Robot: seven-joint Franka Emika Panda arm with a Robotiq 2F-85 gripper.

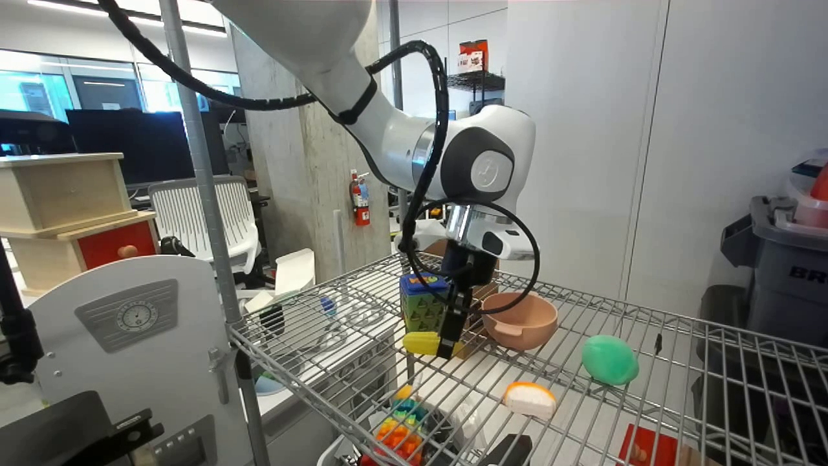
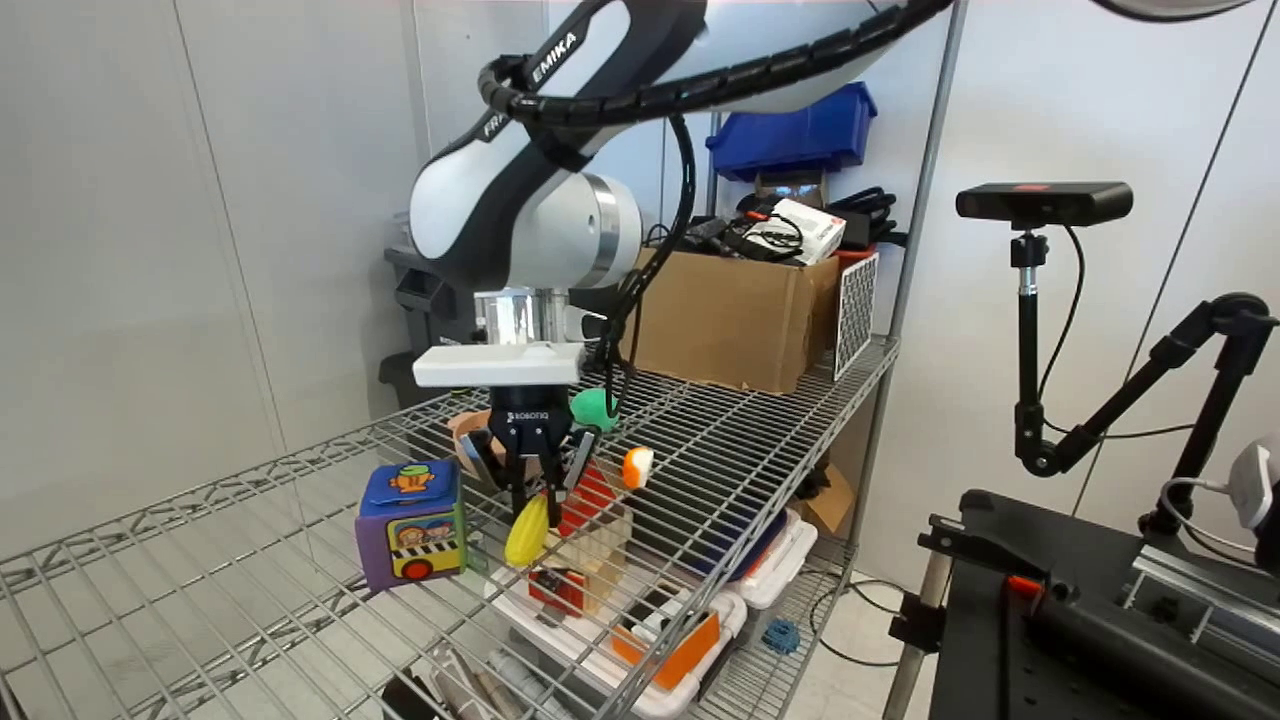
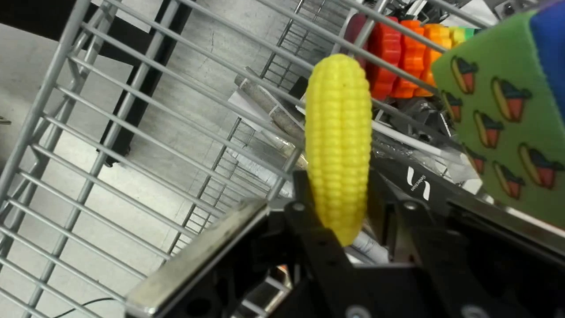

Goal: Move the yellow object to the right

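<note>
- Between the fingers of the gripper (image 3: 339,190), in the wrist view, a yellow corn cob (image 3: 338,128) is pinched, with pads against both long sides near its lower end; most of its length juts past the fingertips. Rods of the wire shelf (image 3: 49,90) run beneath it. To its right, apart from it, shows the green, pot-printed face of a multicoloured cube (image 3: 507,132). Red and orange scalloped rings (image 3: 412,57) lie below the rods.
- In an exterior view, the white arm (image 1: 394,133) reaches in from the top and the gripper points down. The cob sticks out leftward from the finger, in front of the cube's lower part. Right of the gripper stands a peach bowl (image 1: 521,320); farther right sits a green oval object (image 1: 609,360), and nearer the camera an orange-and-white piece (image 1: 530,400).
- In an exterior view, with a cardboard box (image 2: 715,320) toward the far end, the cob slants down from the fingertips, near the cube but not touching it. Whether it touches the rods, I cannot tell.
</note>
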